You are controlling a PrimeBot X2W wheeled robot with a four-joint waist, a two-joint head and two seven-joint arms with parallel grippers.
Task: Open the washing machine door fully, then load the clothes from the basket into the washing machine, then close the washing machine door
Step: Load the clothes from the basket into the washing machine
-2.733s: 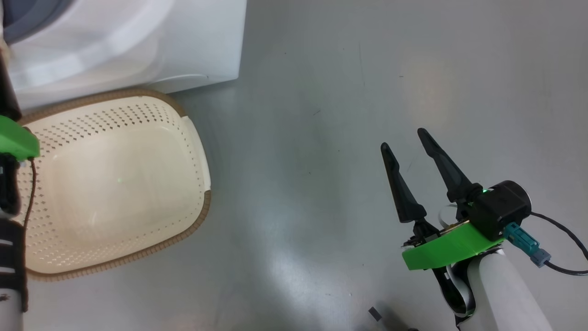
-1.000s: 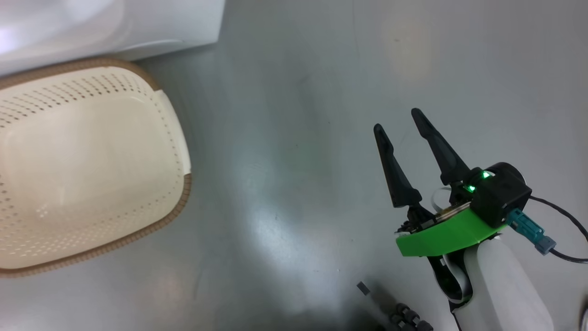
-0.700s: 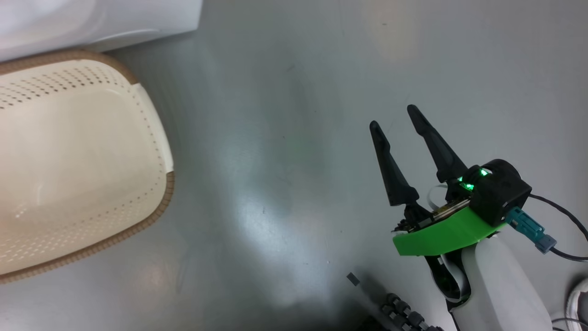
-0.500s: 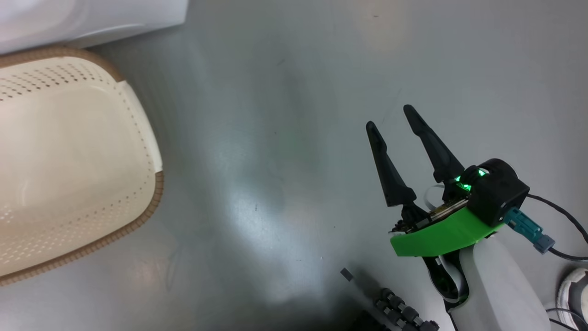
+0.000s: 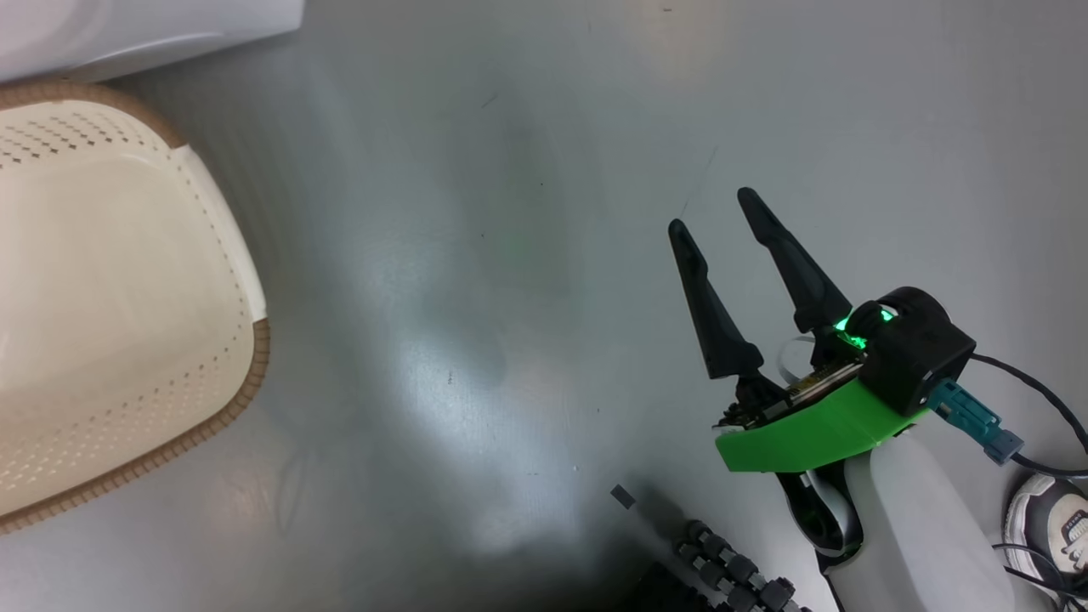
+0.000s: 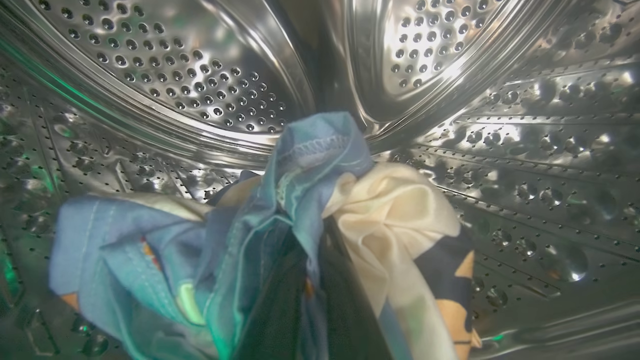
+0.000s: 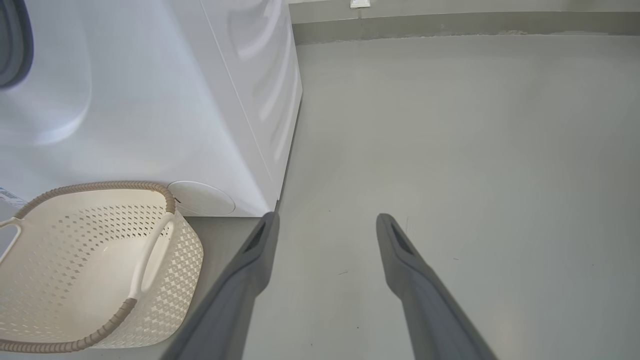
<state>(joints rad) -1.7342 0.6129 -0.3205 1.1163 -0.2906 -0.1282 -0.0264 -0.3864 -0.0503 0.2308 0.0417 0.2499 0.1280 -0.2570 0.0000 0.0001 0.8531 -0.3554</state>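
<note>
- Clothes [image 6: 300, 200]: soft blue printed knit with a stitched hem, plus a cream garment [image 6: 395, 210]. They are bunched inside the perforated steel drum [image 6: 200, 75] and pinched by the closed left gripper [image 6: 300, 310].
- Right gripper [image 5: 712, 210]: fingers spread wide, holding nothing, above the glossy grey floor [image 5: 510, 255].
- Basket [image 5: 246, 357]: cream perforated plastic with a brown woven rim, beside the white washing machine [image 7: 150, 100].
- Label [image 7: 6, 196]: cut off, unreadable.
- Change: the head camera has swung, and a shoe [image 5: 1050, 518] is newly in frame.

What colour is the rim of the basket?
Brown, with a woven look; the basket itself is cream-white. The right wrist view shows it best.
</note>
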